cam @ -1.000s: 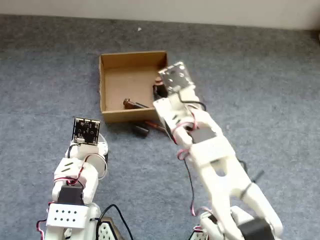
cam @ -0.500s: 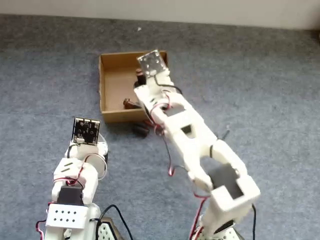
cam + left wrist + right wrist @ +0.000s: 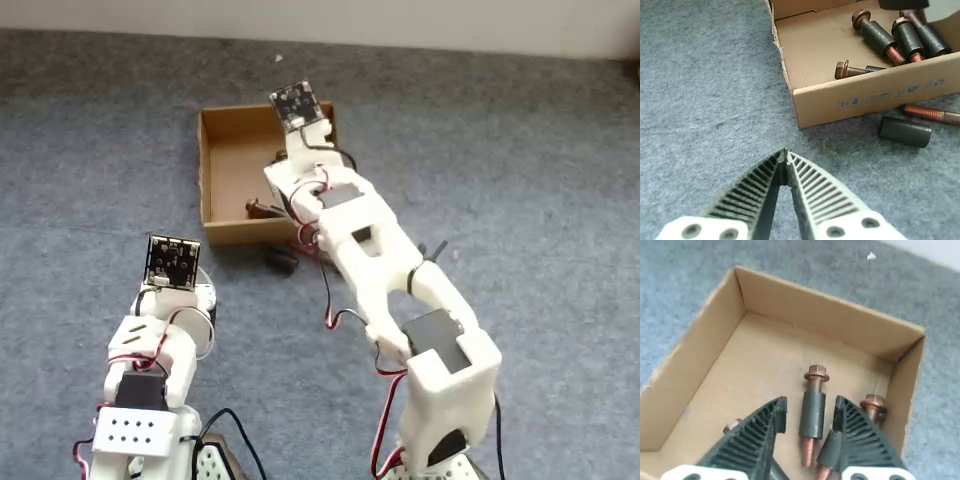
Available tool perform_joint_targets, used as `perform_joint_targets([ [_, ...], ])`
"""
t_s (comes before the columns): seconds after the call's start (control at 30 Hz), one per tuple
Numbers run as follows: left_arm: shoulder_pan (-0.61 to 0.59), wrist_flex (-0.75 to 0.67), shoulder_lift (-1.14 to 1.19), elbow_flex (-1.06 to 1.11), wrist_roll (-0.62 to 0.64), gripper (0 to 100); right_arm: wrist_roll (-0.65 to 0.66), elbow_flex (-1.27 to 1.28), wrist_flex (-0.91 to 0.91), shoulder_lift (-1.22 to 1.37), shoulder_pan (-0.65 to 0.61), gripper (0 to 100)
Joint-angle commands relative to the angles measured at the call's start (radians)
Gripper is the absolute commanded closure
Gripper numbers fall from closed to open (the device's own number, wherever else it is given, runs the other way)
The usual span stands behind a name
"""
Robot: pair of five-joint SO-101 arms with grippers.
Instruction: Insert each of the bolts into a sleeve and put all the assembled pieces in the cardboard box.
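Over the cardboard box (image 3: pixel 830 310), right jaws gape above a sleeved bolt (image 3: pixel 812 412); left jaws pinched outside

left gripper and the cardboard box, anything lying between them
Bare grey carpet, from the left gripper to the cardboard box, in the left wrist view.

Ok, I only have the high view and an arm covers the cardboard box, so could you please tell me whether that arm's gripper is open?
Observer: Yes, the right gripper is open above the cardboard box, and a sleeved bolt lies on the box floor beneath it.
Operator: Thank you. What remains outside the box?
Observer: A loose sleeve and a bare bolt lie side by side on the carpet, just outside the box's near wall.
Operator: And the other gripper, please?
Observer: The left gripper is shut on nothing, over bare carpet short of the box.
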Motion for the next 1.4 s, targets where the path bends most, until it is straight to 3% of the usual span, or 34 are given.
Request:
perform_joint_targets([
  [0.0, -0.01, 0.002, -0.008, 0.028, -0.012, 99, -0.009, -0.116, 0.14, -0.027, -0.005, 86.1],
  [0.33, -0.065, -0.003, -0.008, 0.022, -0.012, 99, -0.009, -0.42, 0.805, -0.027, -0.01, 86.1],
  [0.53, -0.114, -0.003, -0.008, 0.01, -0.012, 99, -0.009, -0.498, 1.0, -0.027, -0.021, 86.1],
  [0.83, -0.114, -0.003, -0.008, 0.01, -0.012, 99, 0.078, -0.432, 1.006, -0.025, -0.131, 85.7],
  [1.13, -0.114, -0.003, -0.008, 0.012, -0.012, 99, 0.164, -0.239, 0.88, -0.021, -0.216, 85.7],
  [1.37, -0.114, -0.003, -0.008, 0.013, -0.012, 99, 0.238, -0.116, 0.713, -0.018, -0.205, 85.8],
])
